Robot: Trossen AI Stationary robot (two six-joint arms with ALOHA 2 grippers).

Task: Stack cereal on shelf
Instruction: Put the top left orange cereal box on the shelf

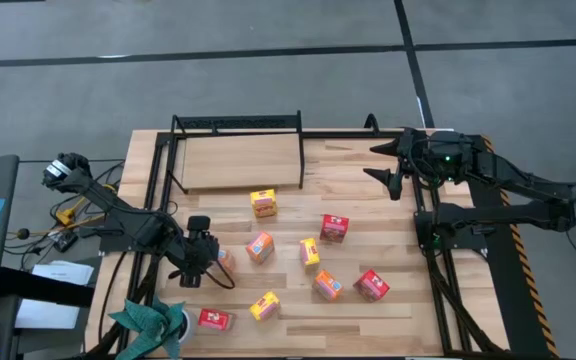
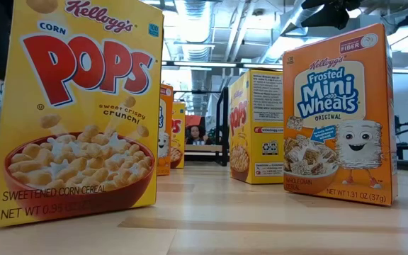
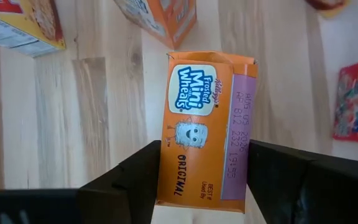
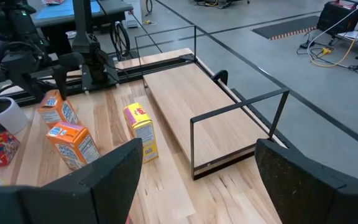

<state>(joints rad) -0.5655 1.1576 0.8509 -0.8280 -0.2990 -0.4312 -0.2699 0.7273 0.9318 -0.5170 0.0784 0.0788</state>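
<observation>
My left gripper (image 1: 208, 265) is at the table's near left. Its fingers (image 3: 138, 171) are closed against an orange Frosted Mini Wheats cereal box (image 3: 207, 124), also visible from above as the orange box (image 1: 225, 258). Several more cereal boxes stand scattered mid-table: yellow (image 1: 263, 203), red (image 1: 334, 228), orange (image 1: 259, 246). In the low view, Corn Pops (image 2: 76, 113) and Mini Wheats (image 2: 338, 117) stand upright on their bases. The shelf (image 1: 238, 160), a black tube frame around a wooden board (image 4: 197, 99), stands at the far left. My right gripper (image 1: 380, 163) hovers open beside the shelf's right end. My left gripper pinches the orange box by its two long edges (image 3: 166, 155) between its two fingers, at the end nearest the wrist. The fingers slant down from the table's left side and press on the box's two opposite sides. The narrow printed face with the date strip (image 3: 238, 124) faces the camera.
A teal cloth and a white cup (image 1: 158, 322) sit at the near left corner, close to a red box (image 1: 214, 319). More boxes (image 1: 327, 286) (image 1: 372, 285) lie near the right arm's base frame (image 1: 438, 230). Bare wood lies between the boxes and the shelf.
</observation>
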